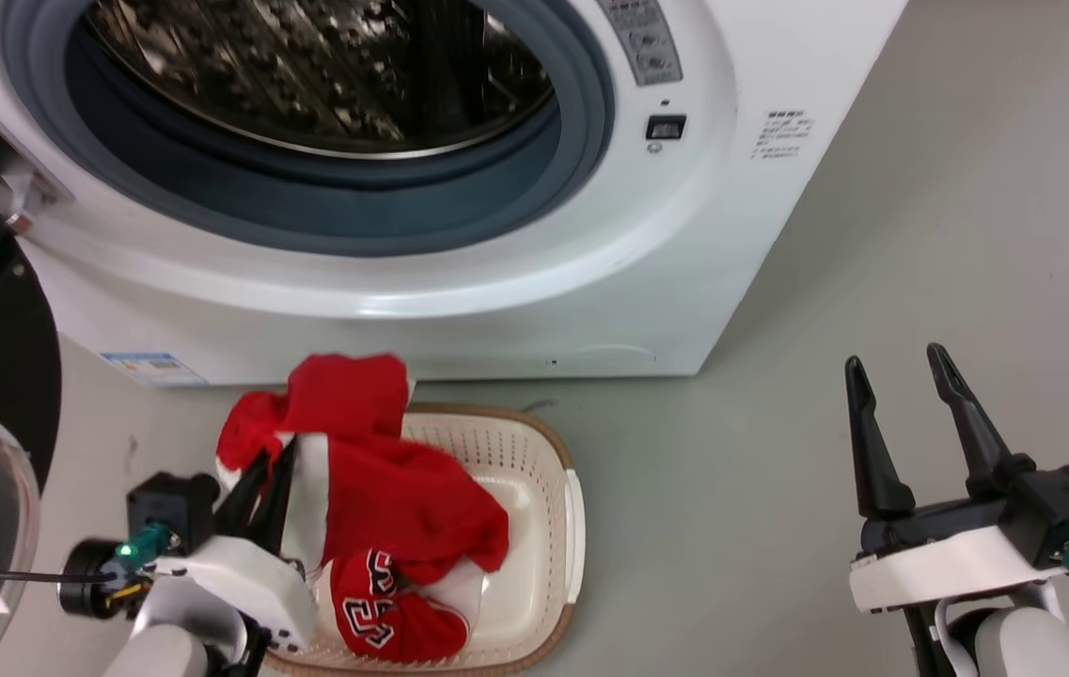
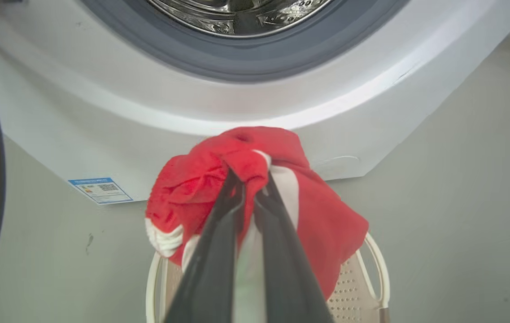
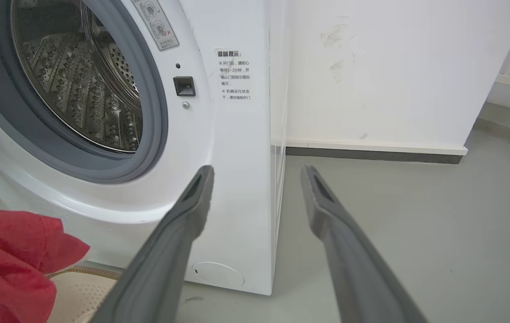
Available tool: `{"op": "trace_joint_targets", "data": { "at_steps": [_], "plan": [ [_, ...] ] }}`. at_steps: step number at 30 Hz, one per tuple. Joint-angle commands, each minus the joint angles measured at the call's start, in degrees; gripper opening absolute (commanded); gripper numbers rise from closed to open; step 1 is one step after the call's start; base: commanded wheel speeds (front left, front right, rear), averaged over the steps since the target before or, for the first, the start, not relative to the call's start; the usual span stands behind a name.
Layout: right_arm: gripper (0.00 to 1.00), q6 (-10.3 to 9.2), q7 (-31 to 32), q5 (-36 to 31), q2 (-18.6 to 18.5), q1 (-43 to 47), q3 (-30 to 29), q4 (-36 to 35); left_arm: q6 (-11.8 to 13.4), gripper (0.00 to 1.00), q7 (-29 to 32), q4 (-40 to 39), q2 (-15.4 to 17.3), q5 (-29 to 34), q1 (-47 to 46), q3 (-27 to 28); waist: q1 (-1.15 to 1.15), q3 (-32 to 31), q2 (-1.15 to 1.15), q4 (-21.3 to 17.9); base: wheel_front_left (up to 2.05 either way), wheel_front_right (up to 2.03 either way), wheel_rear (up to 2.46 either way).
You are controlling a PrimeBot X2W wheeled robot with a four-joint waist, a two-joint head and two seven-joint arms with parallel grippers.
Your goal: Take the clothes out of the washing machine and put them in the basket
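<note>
At lower centre, the basket (image 1: 534, 470) holds a numbered red jersey (image 1: 393, 611). A second red jersey (image 1: 374, 489) hangs over it, pinched tight by the left gripper (image 1: 273, 456). The washing machine (image 1: 496, 282) gapes open across the top. The right gripper (image 1: 894, 357), lower right, is spread and empty.

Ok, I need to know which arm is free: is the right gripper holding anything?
No, the right gripper is open, its two fingers apart with nothing between them.
</note>
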Motion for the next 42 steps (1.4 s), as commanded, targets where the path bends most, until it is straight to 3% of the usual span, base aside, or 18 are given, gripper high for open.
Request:
{"op": "trace_joint_targets", "data": {
  "at_steps": [1, 21, 30, 39, 40, 41, 42],
  "plan": [
    [1.0, -0.05, -0.1, -0.4, 0.0, -1.3, 0.1, -0.3, -0.6, 0.0, -0.7, 2.3, -0.3, 0.4, -1.4, -0.4, 0.0, 2.4, 0.0, -0.2, 0.0, 0.0, 0.0],
    [1.0, -0.04, -0.1, -1.8, 0.0, -7.1, 0.5, -4.7, -5.2, 0.0, -5.3, 44.9, -5.7, 3.6, -25.7, -3.8, 0.0, 23.4, 0.0, -4.5, 0.0, 0.0, 0.0],
    [1.0, -0.05, -0.1, -1.5, 0.0, -8.0, 0.3, -7.0, -5.9, 0.0, -5.9, 53.8, -7.5, 3.4, -32.5, -4.1, 0.0, 28.6, 0.0, -5.6, 0.0, 0.0, 0.0],
    [1.0, -0.05, -0.1, -1.6, 0.0, -8.3, 0.4, -7.6, -6.0, 0.0, -6.2, 57.3, -8.5, 3.7, -35.8, -4.6, 0.0, 30.8, 0.0, -5.5, 0.0, 0.0, 0.0],
    [1.0, -0.04, -0.1, -1.6, 0.0, -8.4, 0.4, -7.4, -5.7, 0.4, -6.3, 57.4, -8.6, 3.7, -35.9, -4.6, 0.0, 30.6, 0.0, -5.5, 0.0, 0.0, 0.0],
    [1.0, -0.05, -0.1, -1.6, 0.0, -8.4, 0.5, -7.2, -5.5, 1.0, -6.3, 57.5, -8.7, 3.8, -35.8, -4.7, 0.0, 30.3, 0.0, -5.4, 0.0, 0.0, 0.0],
    [1.0, -0.04, -0.1, -1.5, 0.0, -8.5, 0.5, -7.0, -5.3, 1.0, -6.3, 57.1, -8.7, 4.0, -35.9, -4.8, 0.0, 29.9, 0.0, -5.4, 0.0, 0.0, 0.0]
  ]
}}
